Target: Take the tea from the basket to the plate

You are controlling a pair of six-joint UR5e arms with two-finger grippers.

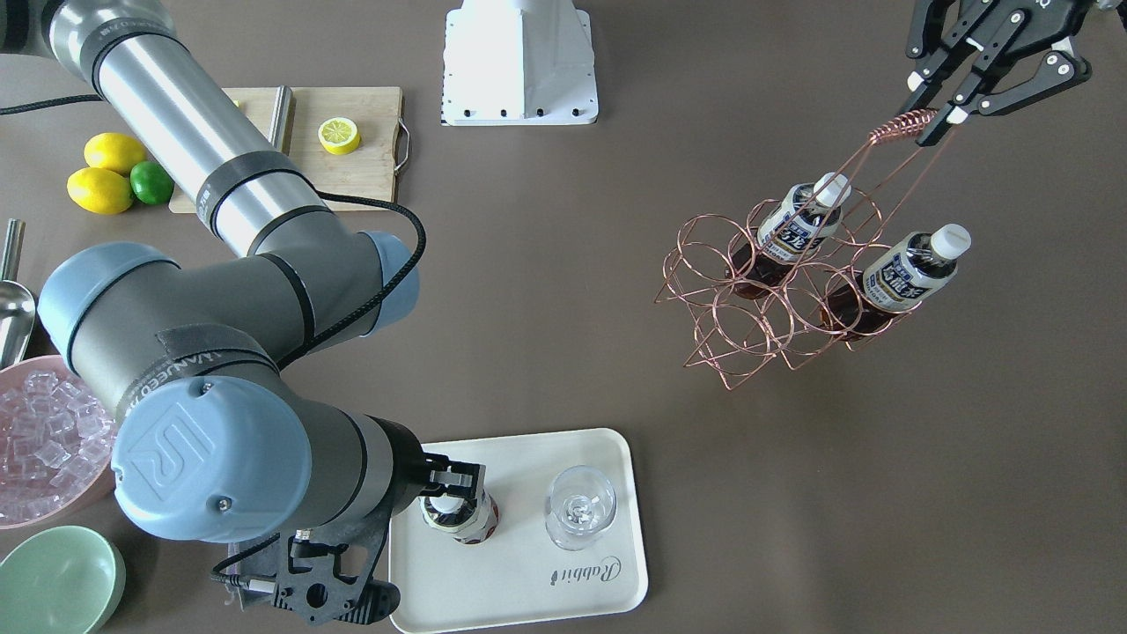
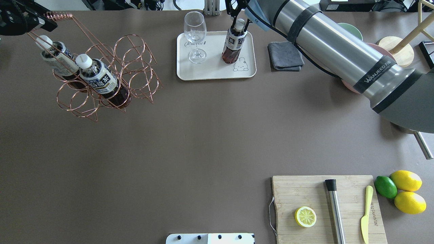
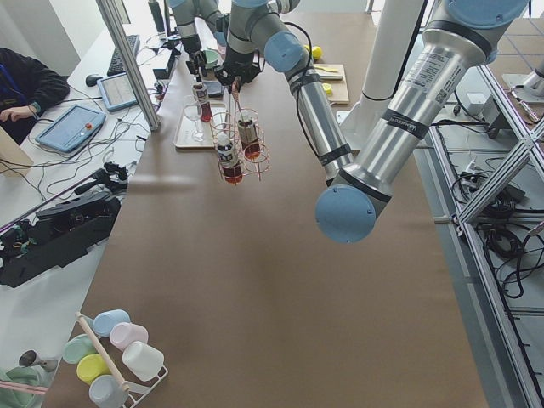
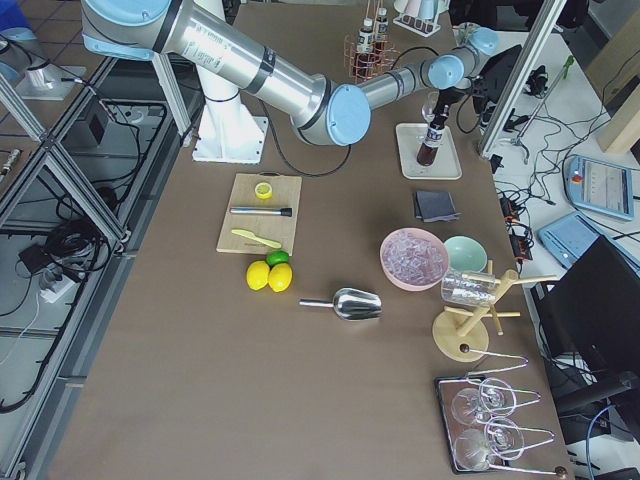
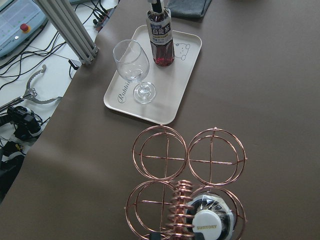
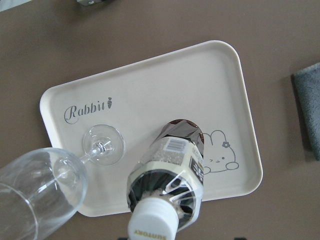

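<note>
One tea bottle [image 2: 233, 45] stands upright on the cream plate [image 2: 210, 73], between its rabbit drawing and a wine glass [image 2: 195, 37]. My right gripper [image 2: 240, 21] is opening around that bottle's white cap from above. In the right wrist view the same tea [image 6: 170, 170] fills the lower middle over the plate [image 6: 150, 85]. At the other end of the table my left gripper [image 1: 933, 123] is shut on the coiled handle of the copper wire basket [image 1: 757, 299], which leans. Two more tea bottles [image 1: 797, 229] [image 1: 898, 273] sit in its rings.
A grey cloth [image 2: 285, 56] lies beside the plate. A pink bowl of ice [image 1: 44, 440], a green bowl [image 1: 57, 581] and a metal scoop [image 1: 13, 308] sit under the right arm. A cutting board [image 2: 325, 206] with a lemon half, plus lemons and a lime [image 2: 385, 186], is near the robot.
</note>
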